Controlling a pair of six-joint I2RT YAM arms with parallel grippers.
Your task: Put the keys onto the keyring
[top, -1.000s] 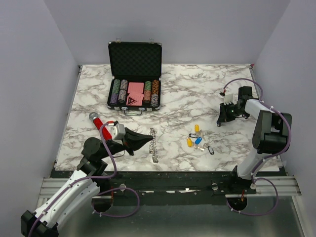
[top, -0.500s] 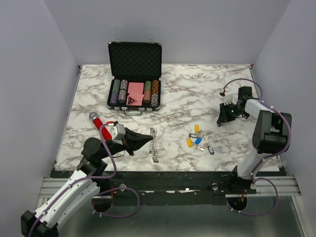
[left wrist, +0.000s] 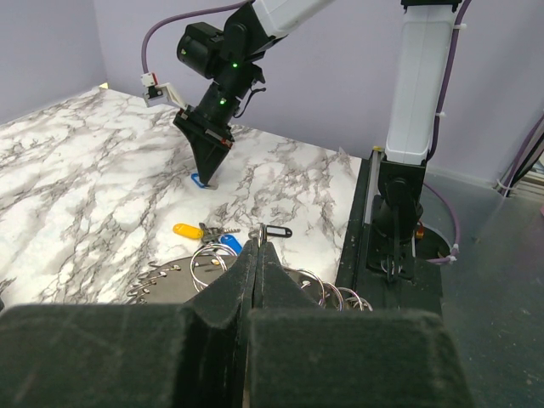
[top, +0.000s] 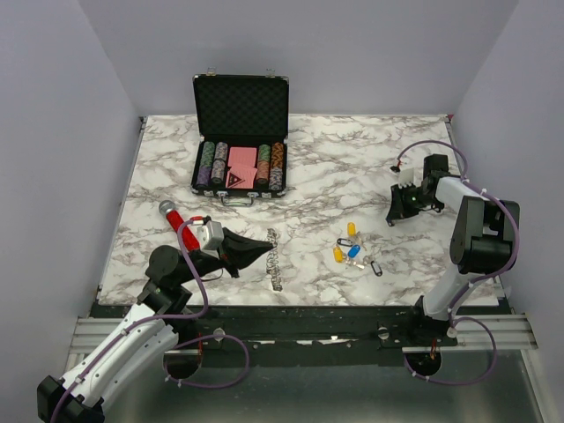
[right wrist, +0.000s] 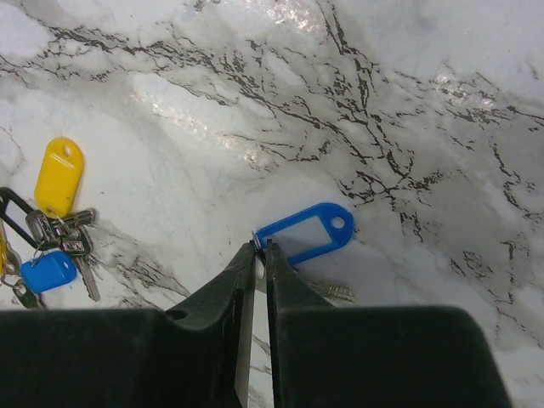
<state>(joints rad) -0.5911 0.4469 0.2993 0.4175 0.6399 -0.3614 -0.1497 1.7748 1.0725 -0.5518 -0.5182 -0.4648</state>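
The keyring [top: 275, 260] is held in the air as a silvery strip of rings near the front edge. My left gripper [top: 266, 251] is shut, its tips pinching one thin ring of it [left wrist: 259, 231]; more rings [left wrist: 208, 257] show beside the jaws. The keys [top: 352, 251], with yellow, blue and black heads, lie in a cluster at centre right, and show in the right wrist view too [right wrist: 59, 177]. My right gripper [top: 393, 218] stands apart, far right, tips down on the table. It is shut on the small ring of a blue key tag [right wrist: 306, 234], whose key [right wrist: 333, 292] lies on the marble.
An open black case of poker chips [top: 240, 132] stands at the back centre-left. A red-handled tool [top: 176, 218] lies behind my left arm. A black tag [left wrist: 280, 230] lies well to the right of my left fingertips. The table's front edge is close below the keyring.
My right gripper has stayed at the far right. The left arm and the keyring have not moved.
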